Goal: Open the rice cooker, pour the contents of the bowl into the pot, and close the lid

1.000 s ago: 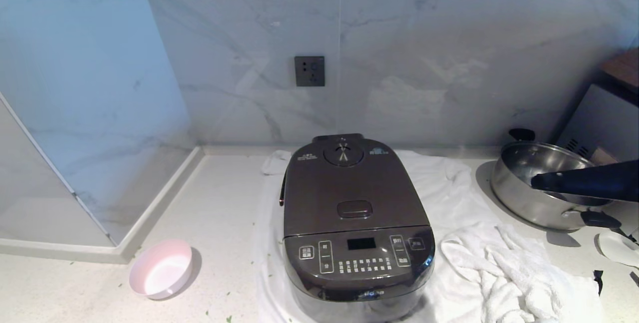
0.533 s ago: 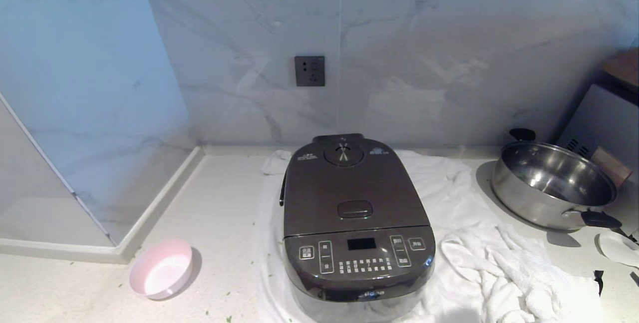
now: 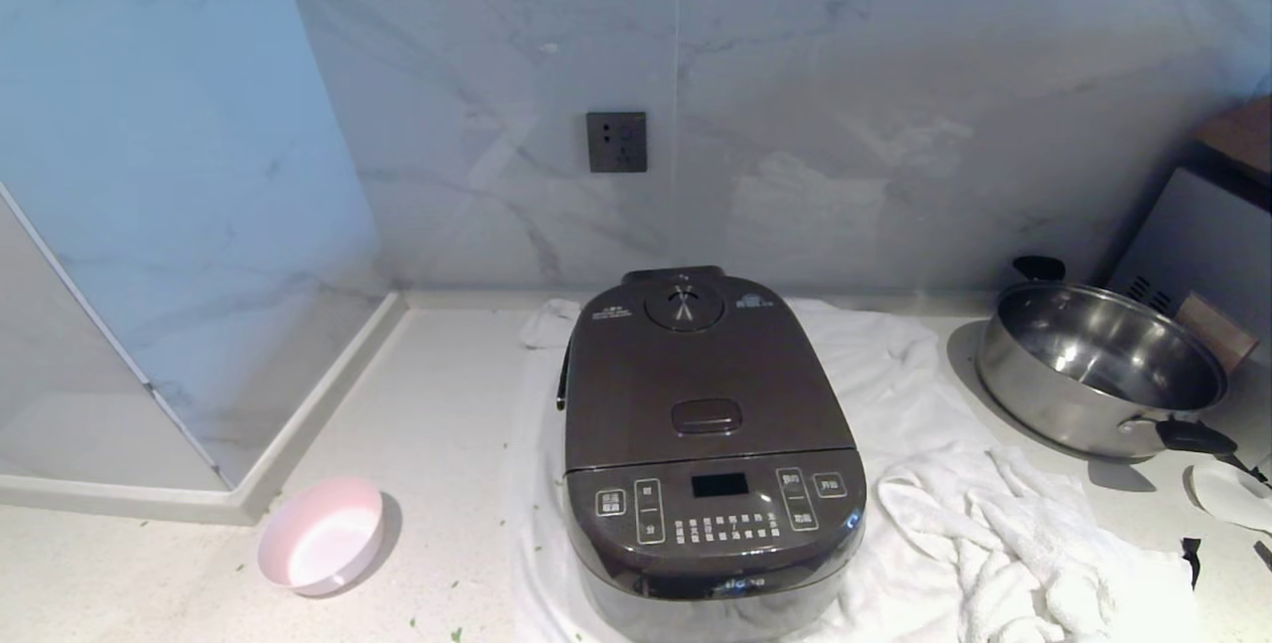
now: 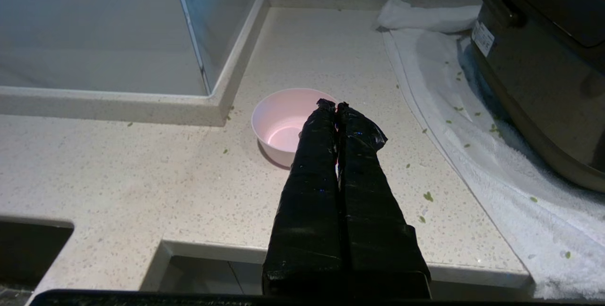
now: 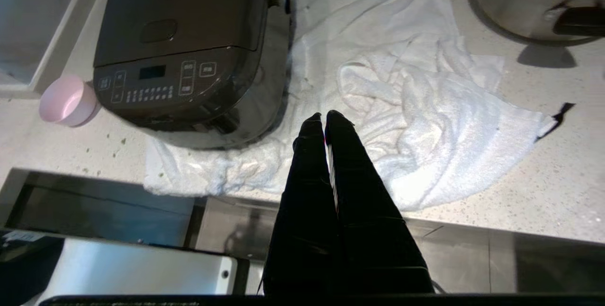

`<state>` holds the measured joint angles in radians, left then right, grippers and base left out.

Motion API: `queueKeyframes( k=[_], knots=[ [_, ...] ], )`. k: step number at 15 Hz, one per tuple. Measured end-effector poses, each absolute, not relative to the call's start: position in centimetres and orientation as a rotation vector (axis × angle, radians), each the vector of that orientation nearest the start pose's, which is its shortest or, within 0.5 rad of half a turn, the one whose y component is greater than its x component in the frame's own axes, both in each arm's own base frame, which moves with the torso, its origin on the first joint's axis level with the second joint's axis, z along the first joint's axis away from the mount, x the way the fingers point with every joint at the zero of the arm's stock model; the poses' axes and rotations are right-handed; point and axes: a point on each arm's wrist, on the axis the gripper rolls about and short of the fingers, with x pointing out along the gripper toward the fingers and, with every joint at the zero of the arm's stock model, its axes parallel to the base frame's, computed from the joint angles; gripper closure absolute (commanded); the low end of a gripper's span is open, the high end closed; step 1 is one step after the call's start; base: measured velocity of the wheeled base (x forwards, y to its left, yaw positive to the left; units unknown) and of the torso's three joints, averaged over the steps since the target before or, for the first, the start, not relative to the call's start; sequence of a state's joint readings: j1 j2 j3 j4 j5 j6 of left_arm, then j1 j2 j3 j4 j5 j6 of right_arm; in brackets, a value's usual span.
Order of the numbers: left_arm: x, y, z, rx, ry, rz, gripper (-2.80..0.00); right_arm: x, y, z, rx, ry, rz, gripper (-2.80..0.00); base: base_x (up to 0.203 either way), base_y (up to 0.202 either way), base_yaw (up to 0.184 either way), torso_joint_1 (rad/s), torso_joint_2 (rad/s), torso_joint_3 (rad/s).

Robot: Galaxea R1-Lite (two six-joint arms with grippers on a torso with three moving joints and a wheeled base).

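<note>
The dark brown-grey rice cooker point(image 3: 708, 434) point(image 5: 189, 50) stands on a white towel at the counter's middle, its lid point(image 3: 701, 375) shut. The pot inside is hidden. The pale pink bowl point(image 3: 320, 536) point(image 4: 283, 124) point(image 5: 68, 100) sits upright at the counter's front left and looks empty. A few green bits point(image 4: 427, 196) of the contents lie scattered on the counter. My left gripper point(image 4: 334, 105) is shut and empty, hanging by the counter's front edge near the bowl. My right gripper point(image 5: 324, 116) is shut and empty over the front edge, near the towel. Neither arm shows in the head view.
A shiny steel pot point(image 3: 1103, 365) with black handles stands at the back right. A crumpled white towel point(image 3: 1024, 544) lies right of the cooker. A white item point(image 3: 1232, 494) sits at the far right edge. A raised ledge point(image 3: 298, 424) bounds the left, and a wall socket point(image 3: 616, 141) is behind.
The right arm, which reached across the steel pot a second ago, has drawn back out of the head view. Cooker, bowl and left gripper have not moved.
</note>
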<state>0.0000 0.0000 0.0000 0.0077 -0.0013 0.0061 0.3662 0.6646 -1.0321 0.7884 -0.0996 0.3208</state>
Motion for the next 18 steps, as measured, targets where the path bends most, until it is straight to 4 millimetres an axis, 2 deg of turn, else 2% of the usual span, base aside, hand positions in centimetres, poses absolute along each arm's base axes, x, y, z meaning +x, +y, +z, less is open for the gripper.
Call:
queueKeyframes(
  k=[3,6,9,12,16,18],
  knots=[
    [-2.3,0.0,7.5,0.006,0.008,0.0,0.0,-2.8,-1.1,27.2,0.161,0.353,0.142,0.0,0.0,0.0,0.0,0.0,0.0,0.0],
    [-2.3,0.0,7.5,0.006,0.008,0.0,0.0,-4.9,-1.2,26.1,0.068,0.274,-0.021,0.0,0.0,0.0,0.0,0.0,0.0,0.0],
    [-2.3,0.0,7.5,0.006,0.008,0.0,0.0,-6.8,-0.5,24.1,0.056,0.231,-0.2,0.0,0.0,0.0,0.0,0.0,0.0,0.0],
    [-2.3,0.0,7.5,0.006,0.008,0.0,0.0,-8.7,-0.3,21.3,-0.029,0.144,-0.166,0.0,0.0,0.0,0.0,0.0,0.0,0.0],
    [-2.3,0.0,7.5,0.006,0.007,-0.001,0.0,-9.0,-0.3,17.1,-0.125,0.038,-0.096,0.0,0.0,0.0,0.0,0.0,0.0,0.0],
    [-2.3,0.0,7.5,0.006,0.008,-0.001,0.0,-8.2,-0.2,16.2,-0.092,-0.032,-0.081,0.0,0.0,0.0,0.0,0.0,0.0,0.0]
  ],
)
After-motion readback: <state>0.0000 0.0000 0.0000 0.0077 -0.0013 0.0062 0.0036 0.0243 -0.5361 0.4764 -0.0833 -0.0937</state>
